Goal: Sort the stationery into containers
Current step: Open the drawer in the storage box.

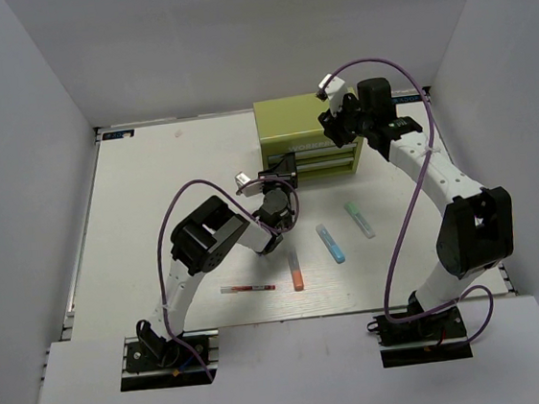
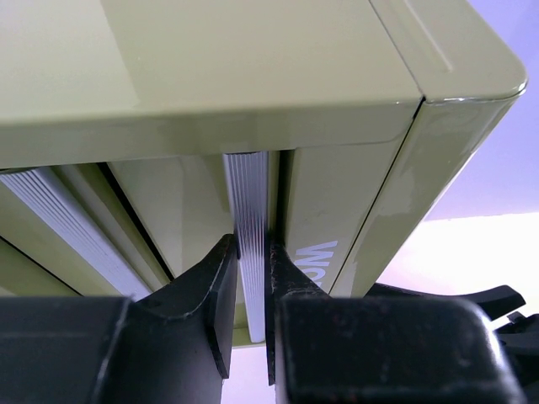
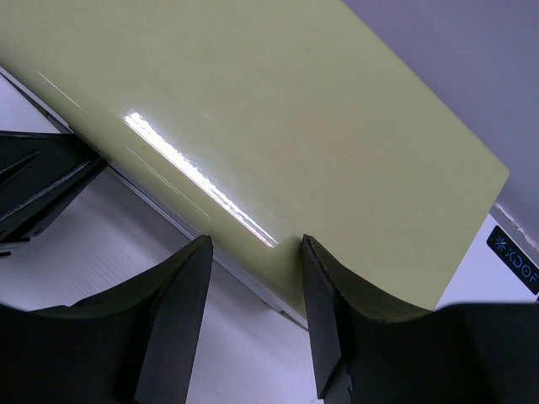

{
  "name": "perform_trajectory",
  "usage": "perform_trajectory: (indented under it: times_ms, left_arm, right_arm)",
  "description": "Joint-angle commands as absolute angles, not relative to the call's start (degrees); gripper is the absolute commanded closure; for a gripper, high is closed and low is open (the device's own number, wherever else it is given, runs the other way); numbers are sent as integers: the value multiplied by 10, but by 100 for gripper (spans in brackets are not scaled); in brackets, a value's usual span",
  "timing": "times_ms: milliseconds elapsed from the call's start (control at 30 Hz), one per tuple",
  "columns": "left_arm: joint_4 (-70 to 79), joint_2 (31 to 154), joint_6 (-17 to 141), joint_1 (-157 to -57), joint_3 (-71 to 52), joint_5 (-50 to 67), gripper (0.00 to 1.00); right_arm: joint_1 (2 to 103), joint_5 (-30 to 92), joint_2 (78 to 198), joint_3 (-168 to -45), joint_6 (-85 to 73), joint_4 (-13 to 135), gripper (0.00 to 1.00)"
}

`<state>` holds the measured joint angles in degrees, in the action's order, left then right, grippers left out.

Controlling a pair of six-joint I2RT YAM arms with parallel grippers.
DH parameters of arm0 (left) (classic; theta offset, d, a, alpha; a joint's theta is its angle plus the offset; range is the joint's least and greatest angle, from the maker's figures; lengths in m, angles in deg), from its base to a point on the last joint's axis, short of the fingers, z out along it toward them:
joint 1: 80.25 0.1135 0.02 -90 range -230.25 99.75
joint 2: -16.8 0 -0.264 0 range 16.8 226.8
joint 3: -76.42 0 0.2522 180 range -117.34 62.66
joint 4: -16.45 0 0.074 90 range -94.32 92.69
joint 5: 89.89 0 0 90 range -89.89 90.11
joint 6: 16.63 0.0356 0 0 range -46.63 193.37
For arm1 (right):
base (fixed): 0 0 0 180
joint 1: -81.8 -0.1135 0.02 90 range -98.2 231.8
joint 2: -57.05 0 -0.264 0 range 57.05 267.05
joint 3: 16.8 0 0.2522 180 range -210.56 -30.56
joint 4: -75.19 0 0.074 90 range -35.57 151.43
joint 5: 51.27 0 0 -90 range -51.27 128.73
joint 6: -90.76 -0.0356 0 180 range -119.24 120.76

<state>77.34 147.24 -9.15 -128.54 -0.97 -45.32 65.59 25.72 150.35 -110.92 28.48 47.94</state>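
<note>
My left gripper (image 1: 277, 175) is clenched on one ribbed silver drawer handle (image 2: 251, 198) on the front of the single olive-green cabinet (image 1: 302, 121). In the left wrist view both black fingers press against the strip from either side. A second ribbed handle (image 2: 59, 219) runs off to the left of that finger pair, so I count two handles, but I cannot tell which drawer I am holding. My right gripper (image 3: 254, 244) hangs over the cabinet's top near its right end. Its two fingers are about half open with nothing between them, and the glossy green lid lies just beyond the tips. I cannot tell whether it touches the metal. On the white table (image 1: 153, 195), all nearer my bases than the left gripper, I count four loose sticks, one thin pen and three thicker markers. The red-white pen (image 1: 248, 288) lies nearest my bases, beside my left forearm, with the orange marker (image 1: 296, 271) just to its right. The blue marker (image 1: 330, 243) sits between my two arms. The mint green marker (image 1: 359, 220) is closest to the cabinet's front, in toward the middle from my right arm. None of the four touches another or the cabinet.
</note>
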Motion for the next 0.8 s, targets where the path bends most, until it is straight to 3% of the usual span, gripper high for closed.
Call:
perform_trajectory:
  times_ms: [0, 767]
  left_arm:
    - [754, 1478, -74, -1281, -13, -445, 100]
    - [748, 1472, -69, -1297, 20, -434, 100]
  right_arm:
    - [655, 256, 1501, -1111, 286, 428, 48]
    - [655, 255, 1510, -1112, 292, 417, 45]
